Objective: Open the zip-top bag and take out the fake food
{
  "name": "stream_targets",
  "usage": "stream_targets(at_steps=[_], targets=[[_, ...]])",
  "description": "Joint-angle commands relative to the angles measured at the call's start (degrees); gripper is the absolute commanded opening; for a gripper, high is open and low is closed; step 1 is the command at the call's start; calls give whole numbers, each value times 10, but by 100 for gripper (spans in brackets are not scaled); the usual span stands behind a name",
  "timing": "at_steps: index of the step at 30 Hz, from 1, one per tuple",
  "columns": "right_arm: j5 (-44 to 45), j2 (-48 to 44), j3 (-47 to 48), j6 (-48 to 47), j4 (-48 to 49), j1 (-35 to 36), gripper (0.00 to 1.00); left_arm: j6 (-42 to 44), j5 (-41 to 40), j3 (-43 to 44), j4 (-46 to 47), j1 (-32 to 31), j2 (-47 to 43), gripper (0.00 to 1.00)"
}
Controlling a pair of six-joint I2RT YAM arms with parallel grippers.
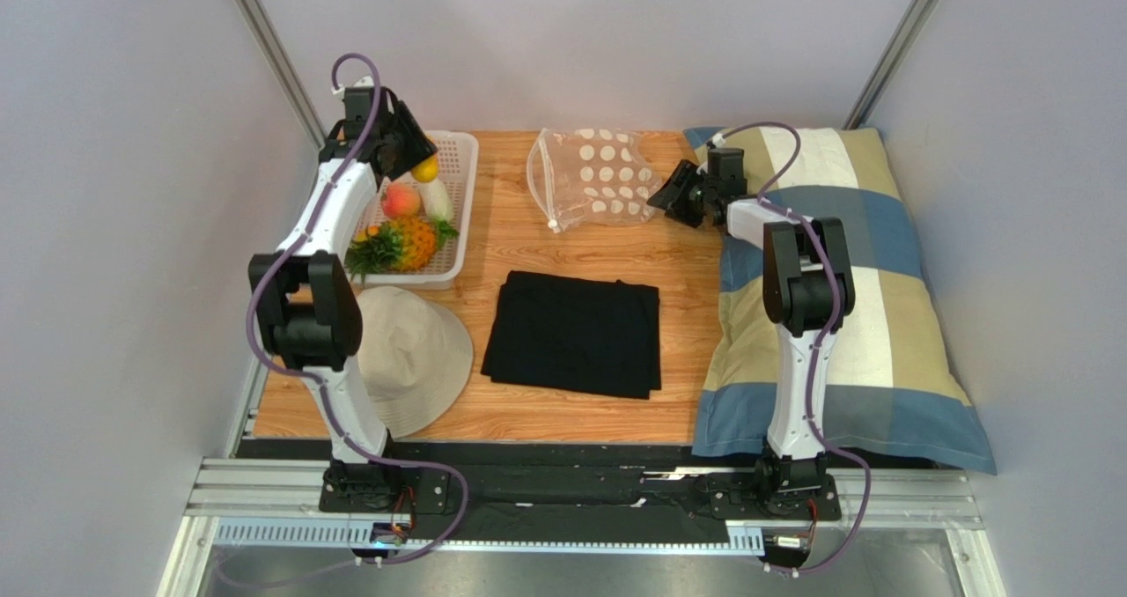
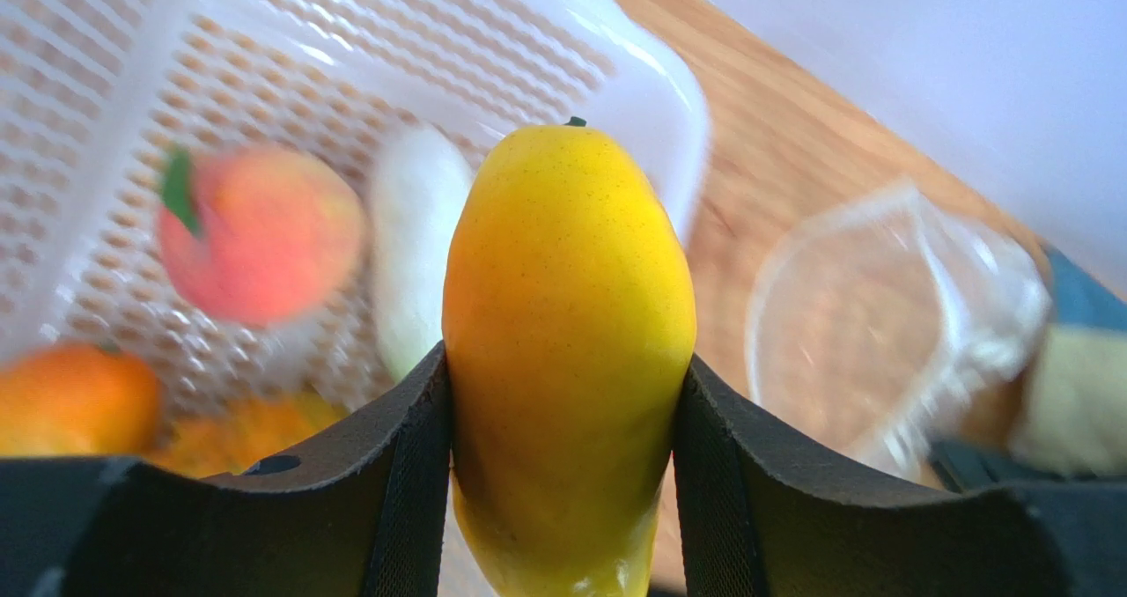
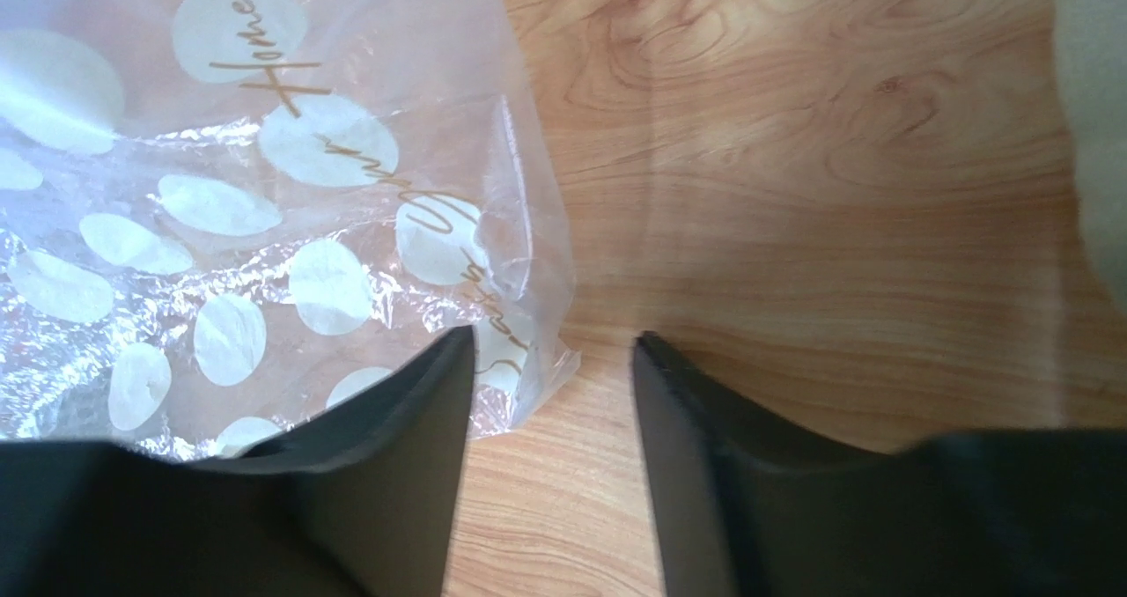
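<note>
The left gripper (image 2: 566, 362) is pinching the mango (image 2: 569, 254), one pad pressed to each flank. The fruit's long axis runs straight along the fingers. Its stemmed tip points away from the wrist, well past the fingertips, and its narrower end sits back between the pads. Beyond and below this gripper lies the white perforated basket (image 2: 397, 42). The peach (image 2: 258, 234) is in it, off to the gripper's left. The white piece (image 2: 413, 254) is just beside the mango's left flank, its length roughly parallel to the fruit. In the overhead view the pineapple (image 1: 413, 243) lies in the basket's end nearer the arm's base. The zip-top bag (image 3: 265, 201) lies flat on the counter (image 3: 820, 161), ahead and to the left of the right gripper (image 3: 552, 346). Its long axis runs from one gripper toward the other. The mouth gapes in a loop on the side facing the left gripper, and the closed end faces the right one. The right gripper is spread, hanging low over the wood. One bottom corner of the bag reaches to the tip of its left finger (image 3: 410, 412) and just into the gap. Whether plastic and finger touch cannot be told. The right finger stands over bare counter.
</note>
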Motion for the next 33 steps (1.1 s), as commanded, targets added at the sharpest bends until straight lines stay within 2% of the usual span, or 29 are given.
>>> stream_targets(at_steps=[1, 2, 4, 7, 8, 9, 10, 11, 13, 16, 18, 20, 24, 25, 28, 29, 30, 31, 33], targets=[[36, -54, -14, -57, -2, 25, 60, 34, -99, 100, -54, 10, 97, 0], [52, -62, -18, -61, -2, 29, 66, 38, -103, 110, -52, 10, 110, 0], [64, -83, -22, -78, -2, 42, 71, 45, -108, 165, -80, 10, 153, 0], [90, -108, -26, -104, -33, 54, 78, 59, -100, 242, -129, 29, 203, 11], [91, -115, -29, -105, -42, 54, 79, 60, -104, 253, -137, 31, 208, 28], [99, -125, -42, -108, -45, 56, 86, 60, -111, 256, -143, 33, 209, 37], [104, -147, -53, -112, -45, 56, 87, 59, -122, 251, -140, 34, 202, 48], [108, -163, -63, -122, -47, 56, 100, 58, -122, 240, -134, 36, 194, 75], [143, -203, -92, -127, -54, 59, 100, 53, -116, 205, -115, 35, 167, 99], [186, -228, -93, -121, -100, 67, 100, 36, -97, 175, -109, 35, 137, 99], [249, -258, -94, -121, -148, 88, 100, 38, -86, 162, -131, 27, 120, 99], [287, -298, -100, -117, -206, 106, 100, 38, -100, 135, -142, 15, 64, 99], [323, -389, -140, -98, -271, 172, 100, 58, -129, -12, -111, -83, -73, 99], [324, -415, -150, -92, -283, 183, 100, 64, -106, -36, -102, -126, -128, 99], [306, -523, -195, -70, -315, 214, 100, 73, -58, -113, -91, -187, -234, 99], [281, -551, -219, -69, -334, 216, 100, 77, -48, -131, -88, -227, -264, 99], [271, -616, -229, -69, -343, 218, 100, 91, -46, -163, -84, -250, -295, 99], [271, -648, -238, -69, -371, 218, 100, 99, -35, -176, -84, -268, -358, 99], [320, -721, -247, -86, -409, 218, 100, 124, -6, -202, -87, -289, -427, 99]])
